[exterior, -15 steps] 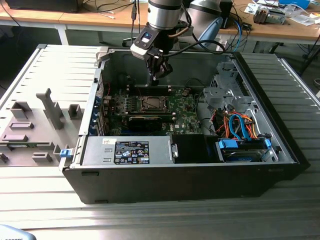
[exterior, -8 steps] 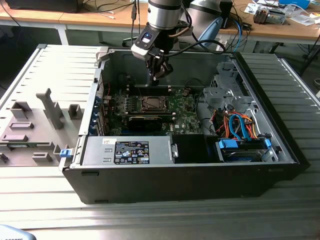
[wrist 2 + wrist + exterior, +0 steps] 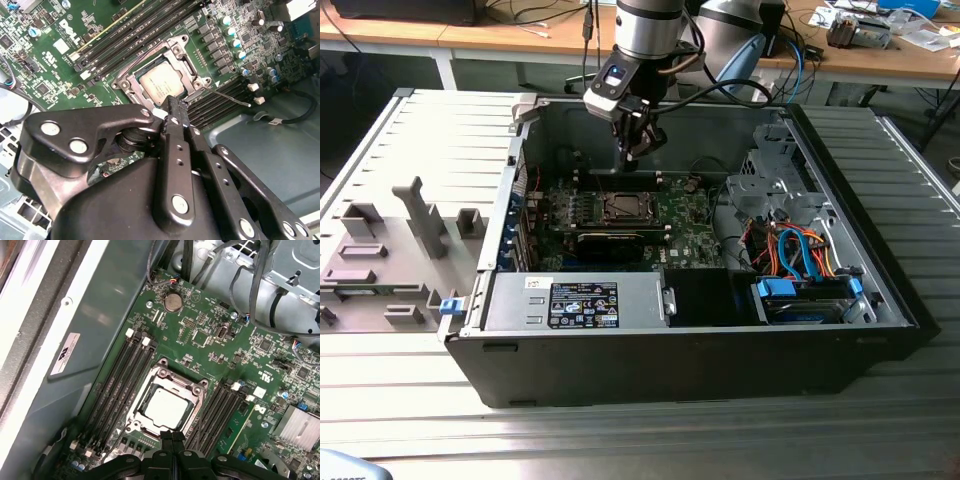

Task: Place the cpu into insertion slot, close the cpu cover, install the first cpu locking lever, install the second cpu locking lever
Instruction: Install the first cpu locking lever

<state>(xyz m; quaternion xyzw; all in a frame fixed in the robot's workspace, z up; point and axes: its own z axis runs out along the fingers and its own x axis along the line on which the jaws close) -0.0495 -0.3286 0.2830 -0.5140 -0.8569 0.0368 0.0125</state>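
A ribbed grey metal table (image 3: 620, 440) carries an open black computer case (image 3: 720, 370), with wooden desks (image 3: 520, 35) behind it in the exterior view, and a green circuit board (image 3: 210, 340) lies flat on the case floor. Near the board's middle sits the insertion slot (image 3: 622, 208), where the cpu cover (image 3: 182, 381), a thin silvery frame, lies flat around the cpu (image 3: 167, 407), whose smooth pale-grey square top shows through the window. The black gripper (image 3: 172, 434) hangs over the slot's edge, fingers pressed together on nothing.
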